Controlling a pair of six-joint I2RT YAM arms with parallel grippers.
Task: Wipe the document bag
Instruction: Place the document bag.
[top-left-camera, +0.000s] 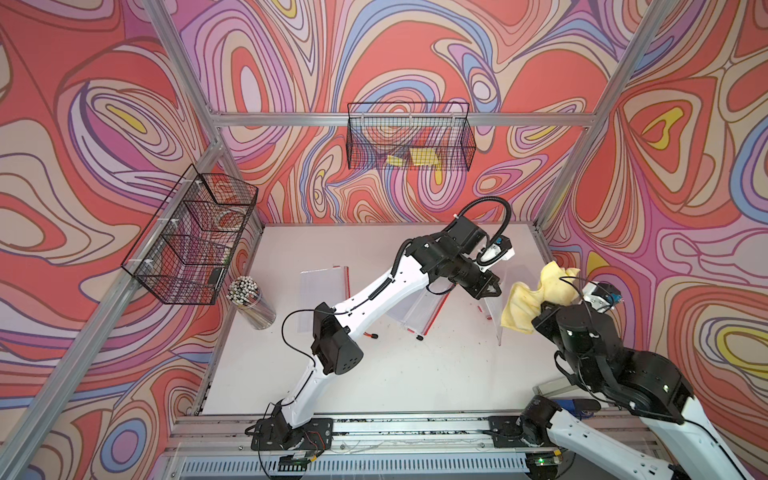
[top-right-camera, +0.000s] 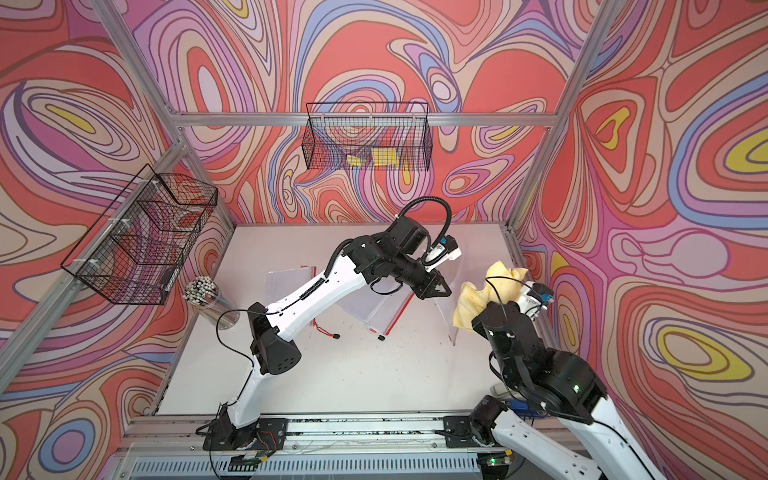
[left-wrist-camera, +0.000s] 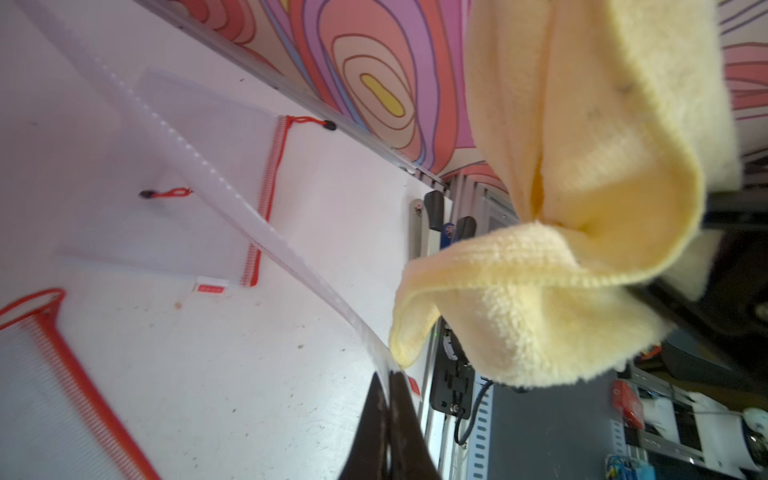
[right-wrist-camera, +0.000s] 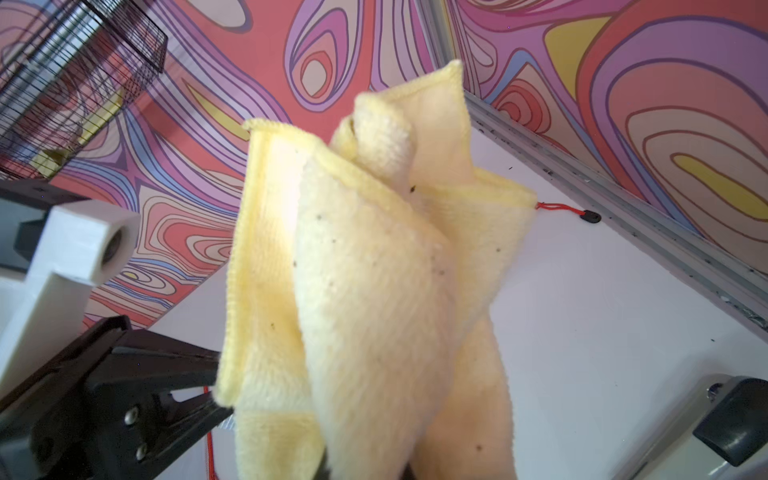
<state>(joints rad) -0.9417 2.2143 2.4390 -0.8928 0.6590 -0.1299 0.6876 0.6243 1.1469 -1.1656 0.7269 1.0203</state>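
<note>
While the left hand (left-wrist-camera: 388, 399) pinches the document bag (left-wrist-camera: 320, 286) upright, the right hand (top-left-camera: 540, 311) pinches a yellow cloth (top-left-camera: 536, 291) beside it; the left should now let go of the bag.

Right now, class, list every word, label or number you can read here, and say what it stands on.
None can be read.
Red tag on a flat bag: print blurred.
Second red tag, beside the lifted bag: too small.
</note>
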